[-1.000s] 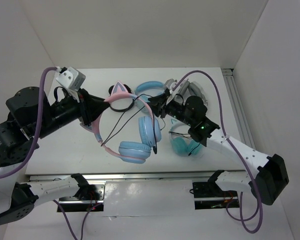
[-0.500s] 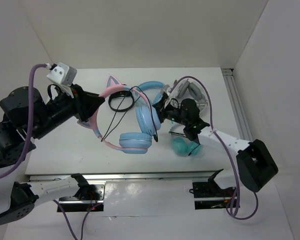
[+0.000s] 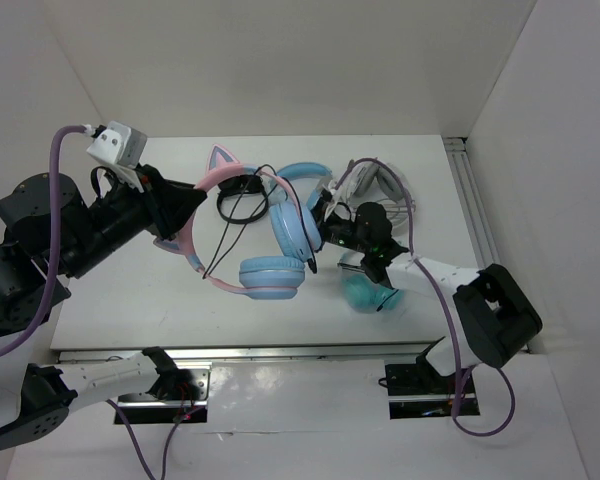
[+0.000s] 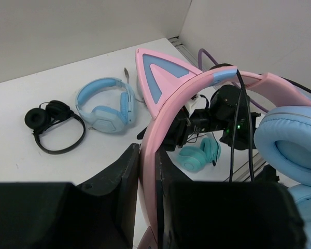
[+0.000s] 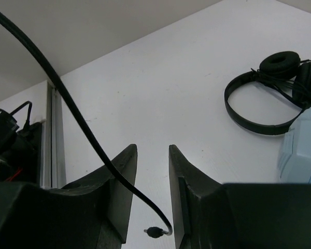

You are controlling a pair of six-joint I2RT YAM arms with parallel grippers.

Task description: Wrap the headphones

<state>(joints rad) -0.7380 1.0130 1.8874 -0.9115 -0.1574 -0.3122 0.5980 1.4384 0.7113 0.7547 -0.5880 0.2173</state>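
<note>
The headphones (image 3: 270,275), pink cat-ear plastic headband w/ light blue padded cups, are held up above the table. The band is lifted up on the left side, cups toward the centre.

Left gripper (image 4: 147,161) is clamped tight on the pink band, one finger each side, and the pink-and-blue cat ear (image 4: 160,78) pokes up just past the fingers.

The thin black cable (image 5: 72,109) trails from the pair over to the right side. Right gripper (image 5: 152,153) sits just beside the upper blue cup, jaws partly spread. The cable runs down thru the gap, its small black plug (image 5: 156,232) hanging at the end. Nothing pinched there.

Around the held pair:
- A small black on-ear headset (image 3: 242,203) lies flat on the table behind it.
- A plain light blue over-ear pair (image 3: 305,175) lies next to that, further back.
- An all-teal cat-ear pair (image 3: 368,292) lies near the front edge, just beside the right arm.

Surface & room: white matte tabletop (image 3: 130,290), plain white walls (image 3: 280,60) on three sides, and a silver aluminium rail (image 3: 477,225) along the table's right edge.
</note>
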